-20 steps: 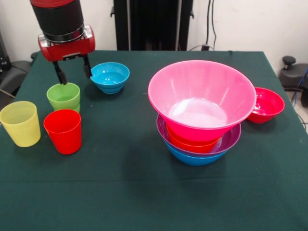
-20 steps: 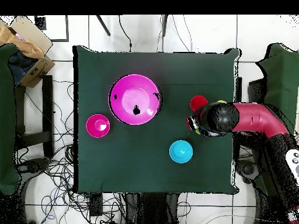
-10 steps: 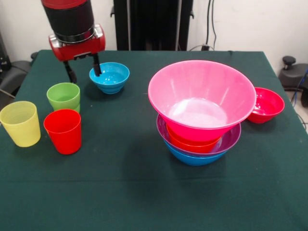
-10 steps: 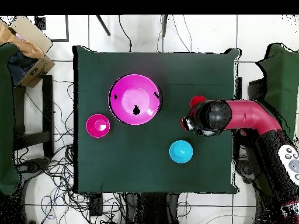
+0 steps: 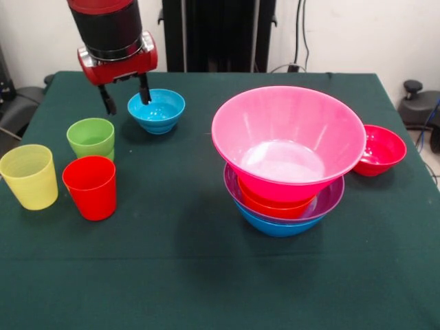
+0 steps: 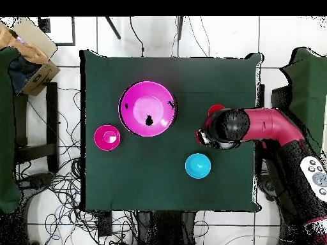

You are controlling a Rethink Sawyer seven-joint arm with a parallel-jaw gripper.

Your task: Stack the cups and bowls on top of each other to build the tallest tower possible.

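pincer (image 5: 126, 95) spread (empty), beside cyan bowl (image 5: 157, 110)

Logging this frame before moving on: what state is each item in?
pincer: open, empty, raised between green cup and cyan bowl
green cup: upright, loose
red cup: upright, loose
yellow cup: upright, loose
cyan bowl: upright, alone
crimson bowl: upright, unstacked
tower: four bowls nested

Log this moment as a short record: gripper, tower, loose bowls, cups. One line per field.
gripper: gripper open, empty, raised between the green cup and the cyan bowl
tower: four nested bowls, blue lowest, purple, orange, big pink bowl on top
loose bowls: cyan bowl alone; crimson bowl beside the tower
cups: yellow cup, red cup and green cup upright, clustered, unstacked
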